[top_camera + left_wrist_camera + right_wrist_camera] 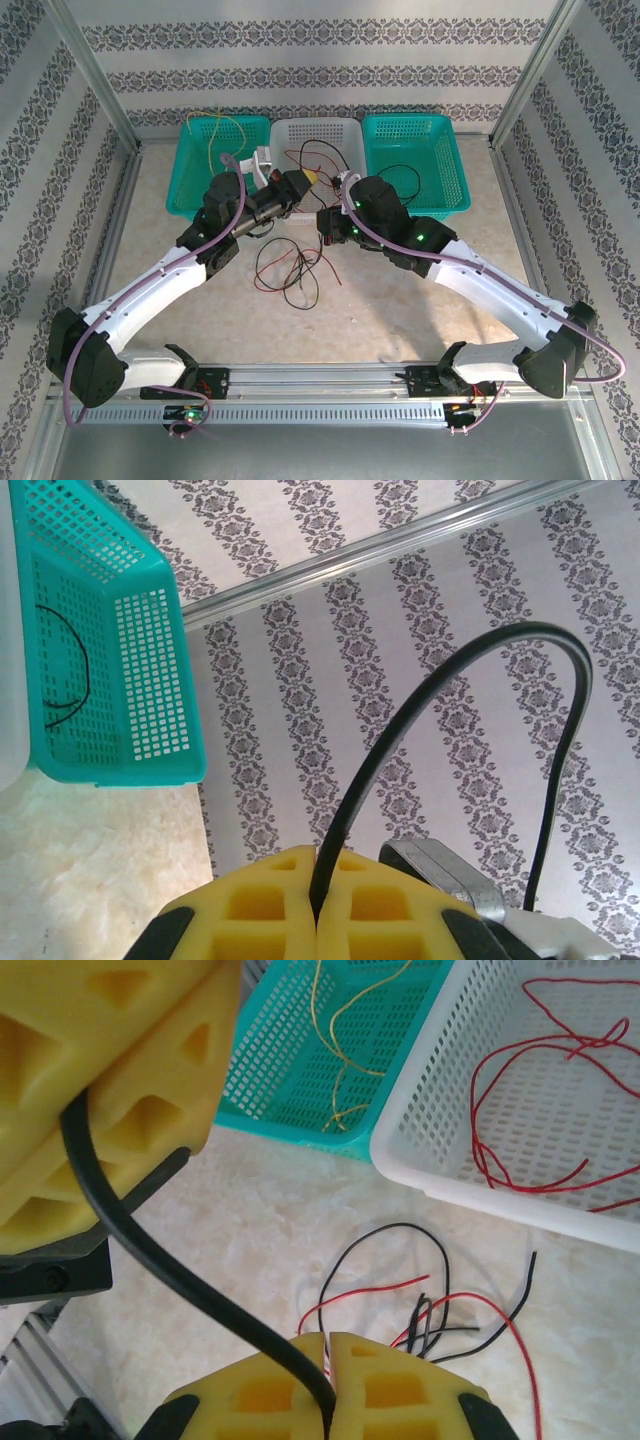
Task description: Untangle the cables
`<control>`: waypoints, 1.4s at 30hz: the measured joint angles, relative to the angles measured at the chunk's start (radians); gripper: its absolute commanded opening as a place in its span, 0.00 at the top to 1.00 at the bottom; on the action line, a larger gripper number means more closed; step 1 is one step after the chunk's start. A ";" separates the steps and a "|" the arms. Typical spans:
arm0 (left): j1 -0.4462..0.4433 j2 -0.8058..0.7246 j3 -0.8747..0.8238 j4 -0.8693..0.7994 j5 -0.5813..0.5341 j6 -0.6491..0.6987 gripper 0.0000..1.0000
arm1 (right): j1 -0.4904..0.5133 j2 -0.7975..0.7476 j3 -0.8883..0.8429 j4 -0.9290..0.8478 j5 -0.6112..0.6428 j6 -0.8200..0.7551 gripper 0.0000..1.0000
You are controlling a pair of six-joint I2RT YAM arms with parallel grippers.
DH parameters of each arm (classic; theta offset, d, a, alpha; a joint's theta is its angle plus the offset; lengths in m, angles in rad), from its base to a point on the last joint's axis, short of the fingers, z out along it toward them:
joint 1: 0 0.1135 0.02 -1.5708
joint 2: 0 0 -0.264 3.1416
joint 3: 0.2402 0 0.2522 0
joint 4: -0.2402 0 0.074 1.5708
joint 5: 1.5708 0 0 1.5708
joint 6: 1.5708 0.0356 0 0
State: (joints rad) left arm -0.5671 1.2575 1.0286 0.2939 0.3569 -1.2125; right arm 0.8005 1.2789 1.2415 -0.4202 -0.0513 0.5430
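cables in red and black: lay in a loose heap on the table between the two arms, just in front of the baskets, crossed over one another with loose ends splayed outward. gripped one black cable at two places, clenched between the yellow pads of the left gripper and pinched again between the pressed-together pads of the right gripper. bowed in a smooth arc from one grip to the other, plain against the patterned wall from the left wrist. hung close together, both grippers, above the table and in front of the white basket, with the heap showing just past the right fingertips in the right wrist view. held a red cable looped inside that white basket, a yellow cable in the left teal basket with one loop rising over its far rim, and a second black cable curved in the right teal basket. stood in a row at the far edge of the table: teal, white, teal.
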 measured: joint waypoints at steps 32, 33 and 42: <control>-0.089 0.032 -0.049 0.022 0.219 0.406 0.26 | -0.151 -0.190 0.116 -0.035 -0.074 0.056 0.99; -0.098 0.035 -0.041 0.008 0.219 0.428 0.27 | -0.151 -0.190 0.119 -0.035 -0.075 0.057 0.99; -0.173 0.064 -0.011 -0.119 0.192 0.607 0.44 | -0.172 -0.191 0.150 -0.035 -0.106 0.062 0.98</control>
State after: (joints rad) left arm -0.7399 1.3220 1.0180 0.1745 0.5491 -0.6056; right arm 0.6289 1.0878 1.3918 -0.4557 -0.1577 0.6048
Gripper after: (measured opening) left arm 0.586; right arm 0.053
